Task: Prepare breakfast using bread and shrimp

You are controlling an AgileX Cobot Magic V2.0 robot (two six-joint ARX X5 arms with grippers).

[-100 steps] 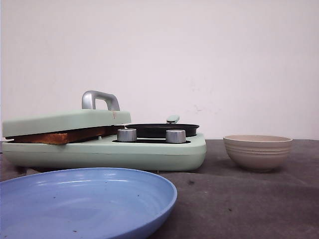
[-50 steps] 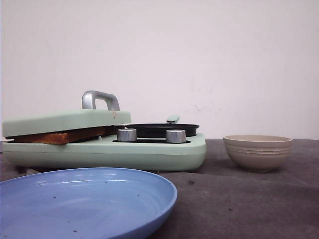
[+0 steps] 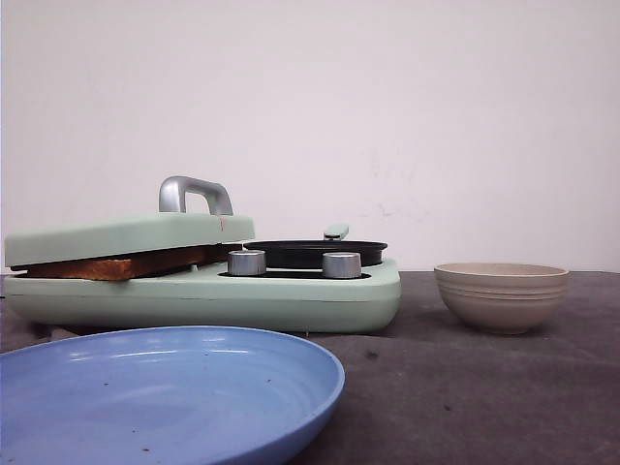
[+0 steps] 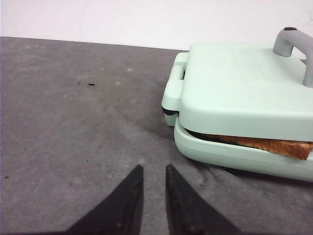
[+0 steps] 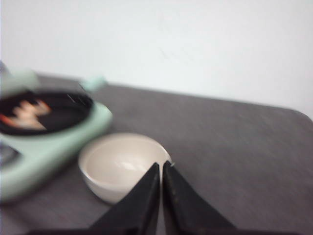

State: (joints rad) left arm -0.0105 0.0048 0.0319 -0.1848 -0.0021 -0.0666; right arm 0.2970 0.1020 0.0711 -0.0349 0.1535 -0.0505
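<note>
No readable text, label, brand, number or sign is shown in any of the views. A small reddish mark is seen on the front edge of the mint-green lid (image 3: 126, 237) of the breakfast maker (image 3: 291, 295), but it is too small to be read. The two metal knobs (image 3: 246, 263) are seen without legible markings. The blue plate (image 3: 165, 387) and the beige bowl (image 3: 501, 295) are plain.

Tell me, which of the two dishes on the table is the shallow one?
The blue plate at the front: wide and flat. The beige bowl, to the right of the green cooker, is deep, rounded and ribbed.
</note>
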